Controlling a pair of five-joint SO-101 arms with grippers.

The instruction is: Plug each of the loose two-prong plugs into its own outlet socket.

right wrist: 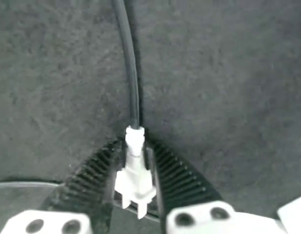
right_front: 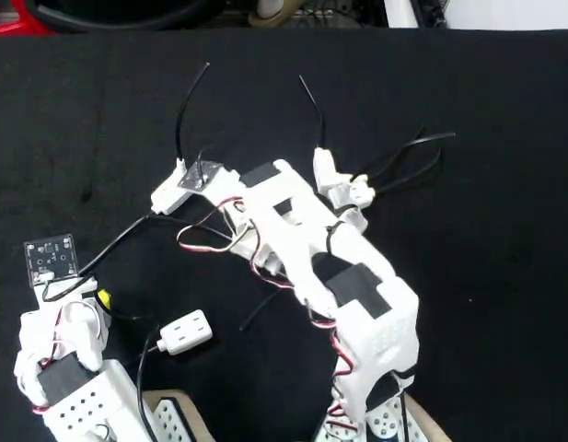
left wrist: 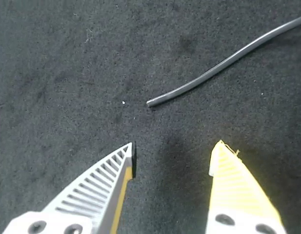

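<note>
My right gripper (right wrist: 134, 195) is shut on a white two-prong plug (right wrist: 134, 175), whose black cord (right wrist: 128, 58) runs away over the black mat. In the high view this gripper (right_front: 178, 187) lies near the mat's middle with the plug's cord (right_front: 185, 110) trailing toward the far side. A white outlet socket block (right_front: 185, 331) lies near the front, between the two arms. Two more white plugs (right_front: 328, 168) (right_front: 359, 193) with black cords rest just right of the right arm. My left gripper (left wrist: 172, 163) stands open above bare mat, near a loose black cable end (left wrist: 151, 102).
The black mat (right_front: 486, 258) covers the whole table. The right arm (right_front: 357, 295) stretches diagonally across the middle, with red and white wires hanging beside it. The left arm (right_front: 67, 368) sits folded at the front left corner. Clutter lies beyond the far edge.
</note>
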